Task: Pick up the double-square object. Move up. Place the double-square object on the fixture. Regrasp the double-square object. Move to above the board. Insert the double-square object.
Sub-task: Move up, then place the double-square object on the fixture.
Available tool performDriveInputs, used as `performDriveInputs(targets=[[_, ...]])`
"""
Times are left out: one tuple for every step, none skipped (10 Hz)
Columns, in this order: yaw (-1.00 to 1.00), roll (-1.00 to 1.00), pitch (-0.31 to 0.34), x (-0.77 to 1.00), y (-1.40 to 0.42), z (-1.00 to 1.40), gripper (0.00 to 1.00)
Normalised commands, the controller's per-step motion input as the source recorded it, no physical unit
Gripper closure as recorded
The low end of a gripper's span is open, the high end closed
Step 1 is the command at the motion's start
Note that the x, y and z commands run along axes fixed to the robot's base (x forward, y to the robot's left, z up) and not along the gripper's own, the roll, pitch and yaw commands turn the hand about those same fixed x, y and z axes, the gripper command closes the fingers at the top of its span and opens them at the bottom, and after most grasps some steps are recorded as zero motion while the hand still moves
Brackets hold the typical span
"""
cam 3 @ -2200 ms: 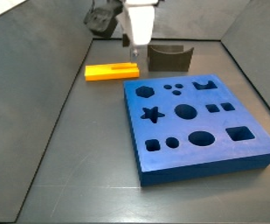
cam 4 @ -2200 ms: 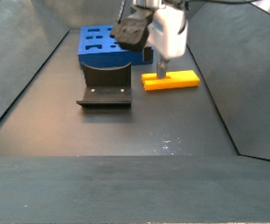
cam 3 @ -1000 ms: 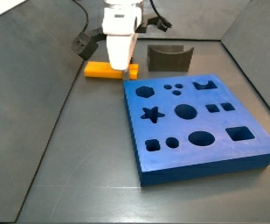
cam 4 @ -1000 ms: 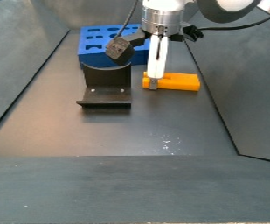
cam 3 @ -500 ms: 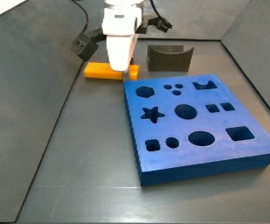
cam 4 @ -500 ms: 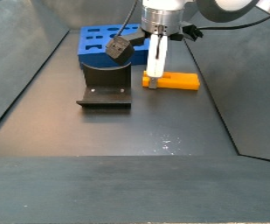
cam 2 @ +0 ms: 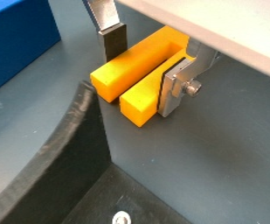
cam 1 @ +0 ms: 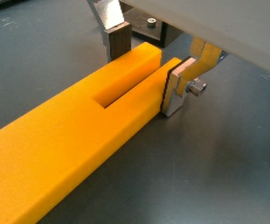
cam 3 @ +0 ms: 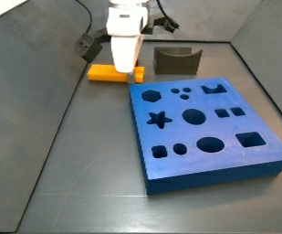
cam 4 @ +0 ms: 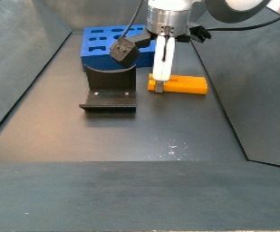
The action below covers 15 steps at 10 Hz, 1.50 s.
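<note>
A: The double-square object point(cam 1: 96, 122) fills a wrist view from the lower left up to the top centre, its lengthwise groove plain. Where is the gripper point(cam 1: 143, 63)?

B: At the far end of the block. One silver finger point(cam 1: 116, 39) stands against one long side and the other against the opposite side, both pads touching the yellow faces. I read the fingers as narrowed onto the block, holding it across its width.

A: And the next wrist picture?

B: Same grip from another angle: the double-square object point(cam 2: 143, 70) sits in the upper middle, the gripper point(cam 2: 147, 54) straddling it, and a dark curved edge of the fixture point(cam 2: 79, 166) runs down the lower left. A blue corner of the board point(cam 2: 15, 39) shows at the upper left.

A: In a side view?

B: The gripper point(cam 3: 125, 69) comes straight down just left of the middle at the top of the frame, over the orange double-square object point(cam 3: 104, 72), which looks to lie flat on the floor just beside the board point(cam 3: 204, 128). The fixture point(cam 3: 176, 61) stands apart at the upper centre.

A: The remaining side view?

B: The gripper point(cam 4: 161, 83) meets one end of the double-square object point(cam 4: 183, 86) right of centre; the fixture point(cam 4: 108, 94) is just to its left, the board point(cam 4: 106, 47) behind.

A: So how far along?

B: Judging from this, the grasp is made but the block is not lifted. Lifting, placing on the fixture, regrasping and insertion all remain.
</note>
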Motion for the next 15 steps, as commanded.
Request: performDriveInputs(targets=[[-0.02, 0.0, 0.012, -0.02, -0.04, 0.81, 1.0], [-0.02, 0.0, 0.029, -0.03, -0.04, 0.75, 1.0], [-0.02, 0.0, 0.054, -0.02, -0.02, 0.63, 1.0], [-0.01, 0.0, 0.061, -0.01, -0.01, 0.52, 1.0], [-0.01, 0.0, 0.057, -0.02, -0.01, 0.37, 1.0], [-0.01, 0.0, 0.056, -0.02, 0.0, 0.29, 1.0], [0.0, 0.0, 0.0, 0.0, 0.0, 1.0, 1.0], [0.0, 0.0, -0.008, 0.0, 0.0, 1.0, 1.0], [0.0, 0.0, 0.011, -0.01, 0.0, 1.0, 1.0], [0.0, 0.0, 0.021, -0.01, 0.0, 1.0, 1.0], [0.0, 0.0, 0.035, -0.01, 0.0, 1.0, 1.0], [0.0, -0.01, 0.042, -0.02, 0.0, 1.0, 1.0], [0.0, -0.01, 0.043, -0.02, 0.0, 1.0, 1.0], [-0.01, -0.01, 0.042, -0.02, 0.0, 1.0, 1.0], [-0.01, -0.01, 0.042, -0.03, 0.0, 1.0, 1.0]])
